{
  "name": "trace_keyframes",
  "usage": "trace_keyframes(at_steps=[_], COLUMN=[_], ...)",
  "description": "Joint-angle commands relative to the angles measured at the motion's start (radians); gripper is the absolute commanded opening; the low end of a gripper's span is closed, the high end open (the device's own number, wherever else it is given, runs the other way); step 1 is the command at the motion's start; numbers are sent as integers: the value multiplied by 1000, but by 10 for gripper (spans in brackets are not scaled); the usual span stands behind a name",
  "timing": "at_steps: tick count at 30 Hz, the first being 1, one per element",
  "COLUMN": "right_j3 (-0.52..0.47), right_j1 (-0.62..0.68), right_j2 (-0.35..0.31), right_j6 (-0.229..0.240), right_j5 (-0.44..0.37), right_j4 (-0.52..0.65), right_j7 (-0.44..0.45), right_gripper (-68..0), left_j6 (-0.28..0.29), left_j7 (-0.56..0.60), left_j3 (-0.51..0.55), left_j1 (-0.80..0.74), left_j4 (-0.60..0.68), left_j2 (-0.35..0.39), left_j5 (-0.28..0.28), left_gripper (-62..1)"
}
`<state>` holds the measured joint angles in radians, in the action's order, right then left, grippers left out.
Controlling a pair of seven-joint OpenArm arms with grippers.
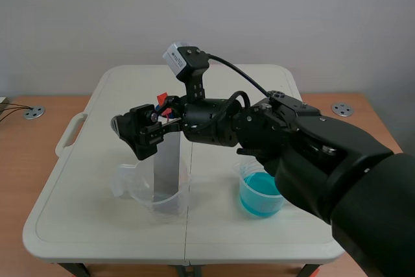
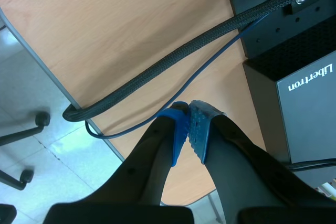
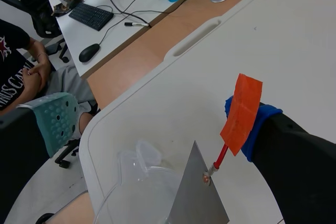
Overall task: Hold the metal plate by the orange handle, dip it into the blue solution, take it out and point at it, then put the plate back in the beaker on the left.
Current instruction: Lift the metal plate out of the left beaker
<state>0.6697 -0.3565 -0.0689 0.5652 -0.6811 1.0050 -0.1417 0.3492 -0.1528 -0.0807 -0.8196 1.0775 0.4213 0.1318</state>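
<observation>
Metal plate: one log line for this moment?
metal plate standing in left beaker | right gripper open, orange handle between fingers | left gripper shut | pre-grasp

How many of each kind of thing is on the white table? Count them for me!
Beakers: 2 (clear beaker, beaker of blue liquid)
Metal plate: 1
Total: 3

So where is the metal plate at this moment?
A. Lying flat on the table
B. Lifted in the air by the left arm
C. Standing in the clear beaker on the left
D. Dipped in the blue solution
C: the plate stands inside the clear beaker, well apart from the blue solution, which sits in the other beaker.
</observation>
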Motion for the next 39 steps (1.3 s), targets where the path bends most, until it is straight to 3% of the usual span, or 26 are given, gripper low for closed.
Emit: trace_keyframes(at_steps=[1, 18, 26, 29, 39], right_j3=[-1, -1, -1, -1, -1], right_j1=[-29, -29, -29, -29, -26], right_j2=[11, 10, 10, 11, 11], right_j6=[5, 4, 5, 13, 145], right_j5=[-12, -12, -12, -12, -11], right_j4=[16, 16, 16, 16, 16], right_j7=[8, 53, 67, 67, 70], right_gripper=[-148, -462, -654, -664, -664], left_j6=[5, 5, 5, 5, 5], left_j7=[2, 2, 2, 2, 2], left_j3=[2, 2, 2, 2, 2], left_j1=[-10, -8, -8, -8, -8], left_j4=[8, 8, 8, 8, 8], left_j2=[3, 3, 3, 3, 3], left_j5=[4, 5, 5, 5, 5], left_gripper=[-594, -594, -594, -594, -594])
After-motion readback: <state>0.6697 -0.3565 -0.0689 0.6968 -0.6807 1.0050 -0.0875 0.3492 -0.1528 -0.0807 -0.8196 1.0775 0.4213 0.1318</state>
